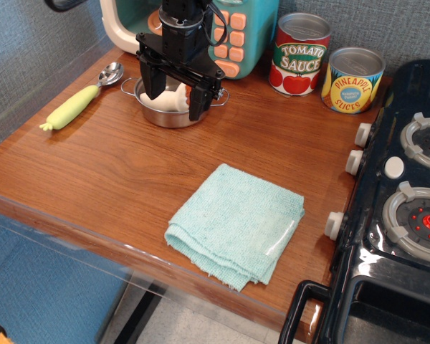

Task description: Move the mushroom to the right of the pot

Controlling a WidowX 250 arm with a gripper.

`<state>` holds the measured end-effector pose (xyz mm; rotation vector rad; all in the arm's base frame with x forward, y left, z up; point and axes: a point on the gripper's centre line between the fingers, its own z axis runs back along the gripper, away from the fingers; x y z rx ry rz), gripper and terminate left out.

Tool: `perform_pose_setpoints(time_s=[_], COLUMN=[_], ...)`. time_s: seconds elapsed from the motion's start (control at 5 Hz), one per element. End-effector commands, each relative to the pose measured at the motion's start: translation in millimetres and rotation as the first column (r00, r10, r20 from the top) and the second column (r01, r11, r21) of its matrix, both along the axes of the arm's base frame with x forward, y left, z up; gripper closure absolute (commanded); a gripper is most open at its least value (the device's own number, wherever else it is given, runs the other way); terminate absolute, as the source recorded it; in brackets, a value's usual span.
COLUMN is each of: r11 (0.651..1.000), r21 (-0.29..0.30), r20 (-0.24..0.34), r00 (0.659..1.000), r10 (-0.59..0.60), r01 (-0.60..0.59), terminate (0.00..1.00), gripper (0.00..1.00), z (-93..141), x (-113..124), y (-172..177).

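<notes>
The steel pot (166, 117) stands at the back left of the wooden counter. The mushroom (172, 98) lies on its side inside it; I see its cream stem between the fingers, and its cap is mostly hidden. My gripper (173, 96) is open and hangs right over the pot, with one finger (150, 82) at the left side and the other (198, 100) at the right side of the mushroom. I cannot tell if the fingers touch it.
A yellow-green handled spoon (81, 102) lies left of the pot. A toy microwave (226, 29) stands behind it. A tomato sauce can (299, 54) and a pineapple can (352, 79) stand at the back right. A folded teal cloth (238, 222) lies near the front edge. A toy stove (405, 208) is on the right.
</notes>
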<state>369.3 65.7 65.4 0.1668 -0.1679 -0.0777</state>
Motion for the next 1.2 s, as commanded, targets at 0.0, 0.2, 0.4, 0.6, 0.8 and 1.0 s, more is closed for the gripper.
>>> perform_pose_setpoints(time_s=[0.0,0.2,0.4,0.6,0.8,1.0], r11=[0.997,0.995,0.992,0.989,0.986,0.983], r21=[0.028,0.03,0.02,0.015,0.008,-0.005], r20=[0.055,0.055,0.045,0.037,0.029,0.016], r00=[0.996,0.994,0.992,0.988,0.986,0.983], r10=[0.065,0.095,0.12,0.149,0.165,0.184], r01=[-0.066,-0.096,-0.121,-0.149,-0.165,-0.183], terminate=[0.0,0.0,0.0,0.0,0.0,0.0], gripper=[0.0,0.0,0.0,0.0,0.0,0.0], z=[6.1,2.2,-7.0,-18.1,-24.8,-35.7], x=[25.3,28.4,29.8,28.7,28.9,26.4], y=[30.9,32.8,35.8,41.6,45.2,46.8])
